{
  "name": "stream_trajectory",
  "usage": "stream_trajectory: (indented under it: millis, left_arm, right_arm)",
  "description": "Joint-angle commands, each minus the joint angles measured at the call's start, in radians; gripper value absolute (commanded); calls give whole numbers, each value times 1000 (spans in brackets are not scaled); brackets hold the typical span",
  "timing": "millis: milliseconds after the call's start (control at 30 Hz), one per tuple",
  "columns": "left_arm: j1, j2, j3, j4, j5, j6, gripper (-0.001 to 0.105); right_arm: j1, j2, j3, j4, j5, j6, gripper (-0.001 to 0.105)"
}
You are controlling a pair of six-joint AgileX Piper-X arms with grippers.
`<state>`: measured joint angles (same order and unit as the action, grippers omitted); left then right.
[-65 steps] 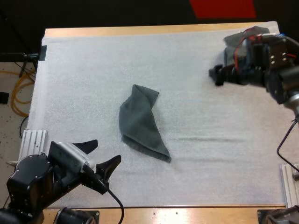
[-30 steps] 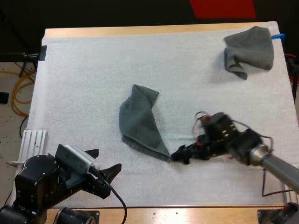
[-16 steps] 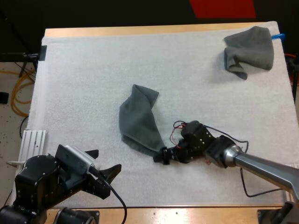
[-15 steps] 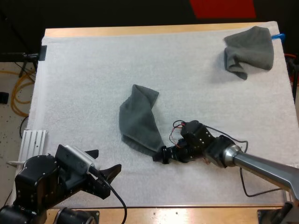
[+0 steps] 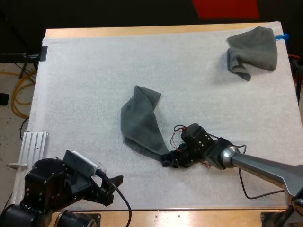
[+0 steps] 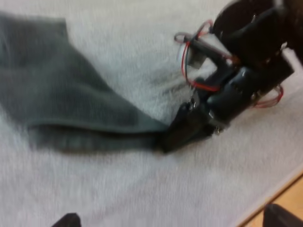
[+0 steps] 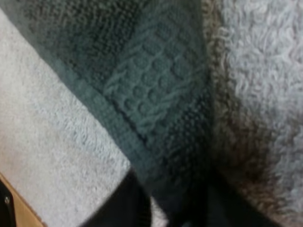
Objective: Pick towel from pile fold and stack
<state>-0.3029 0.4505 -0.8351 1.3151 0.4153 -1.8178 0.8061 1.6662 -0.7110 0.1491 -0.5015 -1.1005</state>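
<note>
pinching the pointed corner of a dark grey-green towel (image 5: 139, 125) in the right hand (image 5: 169, 161), closed on the hem, with the rest of the cloth sprawled just beyond it on the white mat (image 5: 94, 85). holding the left hand (image 5: 112, 188) open and empty, short of the towel. judged soft, light, limp: likely to sag, best taken by hemmed corners. with a second crumpled towel (image 5: 251, 49) lying far beyond the right hand.

Left end effector (image 5: 111, 188) spread, right end effector (image 5: 167, 161) clamped — low
</note>
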Motion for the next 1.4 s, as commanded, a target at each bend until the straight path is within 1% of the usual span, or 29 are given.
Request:
stream_trajectory:
  millis: [0, 133, 333, 400, 467, 567, 600, 667, 700, 767, 800, 867, 900, 967, 1000, 1033, 1067, 1133, 1167, 1233, 1300, 1367]
  left_arm:
    - [-5, -3, 8, 12, 5, 1, 72]
    - [-5, -3, 30, 12, 7, 1, 72]
    - [-5, -3, 30, 12, 7, 1, 72]
    - [-5, -3, 30, 12, 7, 1, 72]
    - [-5, -3, 30, 12, 7, 1, 72]
    - [-5, -3, 30, 12, 7, 1, 72]
    - [-5, -3, 30, 12, 7, 1, 72]
    - [-5, -3, 30, 12, 7, 1, 72]
    - [-5, -3, 30, 12, 7, 1, 72]
    - [-5, -3, 30, 12, 7, 1, 72]
    - [-5, -3, 30, 12, 7, 1, 72]
    - [-5, -3, 30, 12, 7, 1, 72]
    - [-5, -3, 30, 12, 7, 1, 72]
    - [-5, -3, 30, 12, 7, 1, 72]
    - [-5, -3, 30, 12, 7, 1, 72]
    - [-5, -3, 30, 12, 7, 1, 72]
    - [-5, -3, 30, 12, 7, 1, 72]
    - [-5, -3, 30, 12, 7, 1, 72]
    - [-5, -3, 30, 12, 7, 1, 72]
    - [-5, -3, 30, 12, 7, 1, 72]
    - [-5, -3, 30, 12, 7, 5, 72]
    - [-5, -3, 30, 12, 7, 4, 72]
  right_arm:
    - [2, 1, 3, 5, -3, -1, 0]
    - [2, -4, 3, -42, 3, -3, 0]
    - [2, -58, 2, -85, 10, -6, 0]
    - [2, -97, -2, -85, 13, -49, 0]
    - [2, -143, -5, -75, 53, -102, 0]
    - [2, -264, -29, -1, 197, -198, 0]
    - [2, -285, -38, 16, 224, -222, 0]
    - [2, -355, -68, 73, 295, -315, 0]
    - [2, -374, -74, 88, 316, -341, 0]
    - [2, -442, -118, 146, 416, -427, 0]
    - [2, -453, -130, 160, 446, -449, 0]
    - [2, -505, -179, 202, 552, -524, 0]
    - [2, -522, -193, 212, 580, -545, 0]
    - [2, -561, -252, 245, 673, -624, 0]
    - [2, -570, -261, 253, 694, -645, 0]
    - [2, -585, -290, 268, 739, -687, 0]
    - [2, -589, -303, 277, 755, -700, 0]
    - [2, -606, -355, 324, 847, -779, 0]
    - [2, -608, -372, 351, 870, -810, 0]
    - [2, -608, -389, 399, 867, -817, 0]
    - [2, -602, -384, 454, 815, -808, 0]
    - [2, -572, -354, 498, 671, -775, 0]
